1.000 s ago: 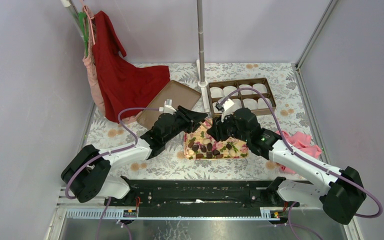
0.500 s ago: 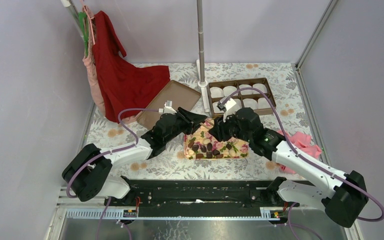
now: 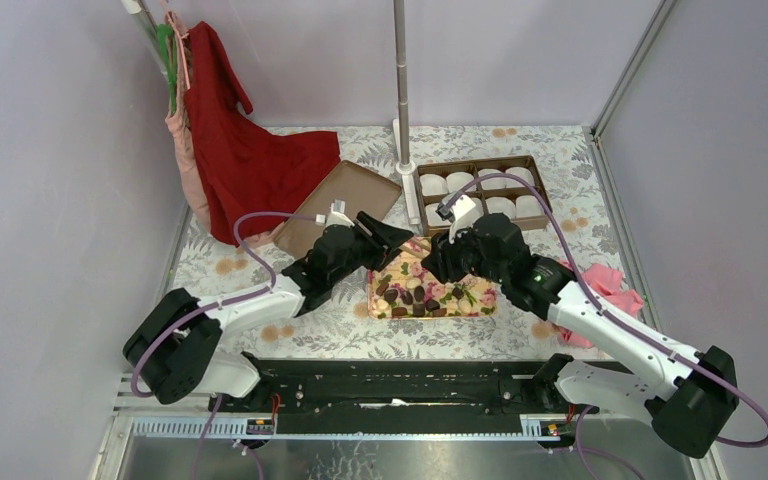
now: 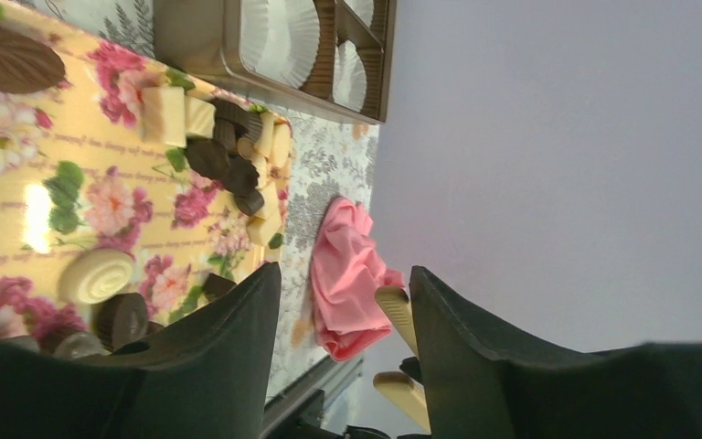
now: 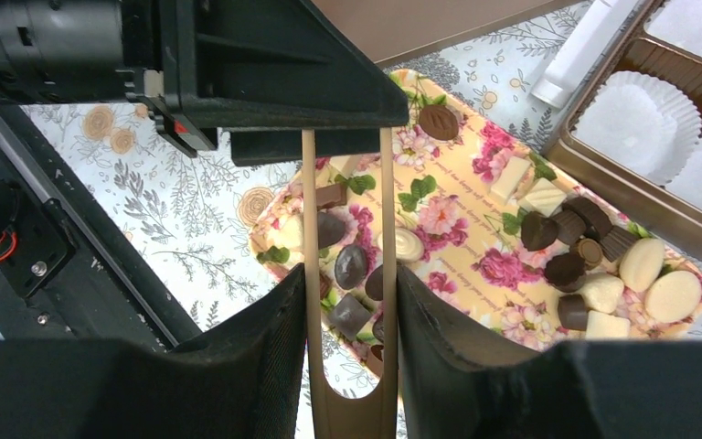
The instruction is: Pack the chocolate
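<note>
The chocolate lies as several small dark pieces, with some white ones, on a floral tray; it also shows in the top view and the left wrist view. My right gripper is shut on beige tongs above the tray. The tongs' tips reach my left gripper, which is open; the tips show between its fingers. A brown box of white paper cups stands behind the tray.
A brown lid lies left of the box. A red garment hangs at the back left. A metal pole stands left of the box. A pink cloth lies right of the tray.
My right arm has shifted slightly to the right with the tongs. My left gripper has barely moved.
</note>
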You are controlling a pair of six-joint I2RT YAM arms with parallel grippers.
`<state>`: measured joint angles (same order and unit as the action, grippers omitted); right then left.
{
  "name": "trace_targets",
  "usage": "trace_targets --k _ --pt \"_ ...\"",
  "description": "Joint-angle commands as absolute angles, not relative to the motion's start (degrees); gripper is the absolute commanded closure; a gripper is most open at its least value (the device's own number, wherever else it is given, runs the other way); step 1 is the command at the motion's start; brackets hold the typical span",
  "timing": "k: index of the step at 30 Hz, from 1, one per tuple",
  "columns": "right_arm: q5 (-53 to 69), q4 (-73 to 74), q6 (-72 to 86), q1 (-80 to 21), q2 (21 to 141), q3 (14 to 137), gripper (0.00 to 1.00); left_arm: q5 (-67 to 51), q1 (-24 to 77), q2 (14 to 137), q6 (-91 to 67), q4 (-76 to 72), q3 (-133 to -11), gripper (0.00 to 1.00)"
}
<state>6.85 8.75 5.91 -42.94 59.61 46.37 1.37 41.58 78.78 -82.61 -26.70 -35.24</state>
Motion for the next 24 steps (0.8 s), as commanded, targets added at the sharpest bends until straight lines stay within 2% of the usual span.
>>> trace_targets --k 1,6,18,24 --pt "3.7 11.7 4.2 -43.1 60.1 51.3 0.58 6.2 41.3 75.1 -75.1 -19.3 -38.5 0.37" --pt "0.5 18.1 3.2 -43.1 61.6 53.3 0.57 11.3 41.1 71.0 -67.8 -10.5 -40.6 0.29" --pt "-14.5 33.5 3.3 -42.9 67.5 58.8 0.55 25.3 40.3 60.4 -43.0 12.9 -49.8 0.04" --pt "-15.0 38.2 5.2 -40.9 69.9 59.3 0.54 28.3 39.6 59.0 -30.0 21.1 -58.2 0.01"
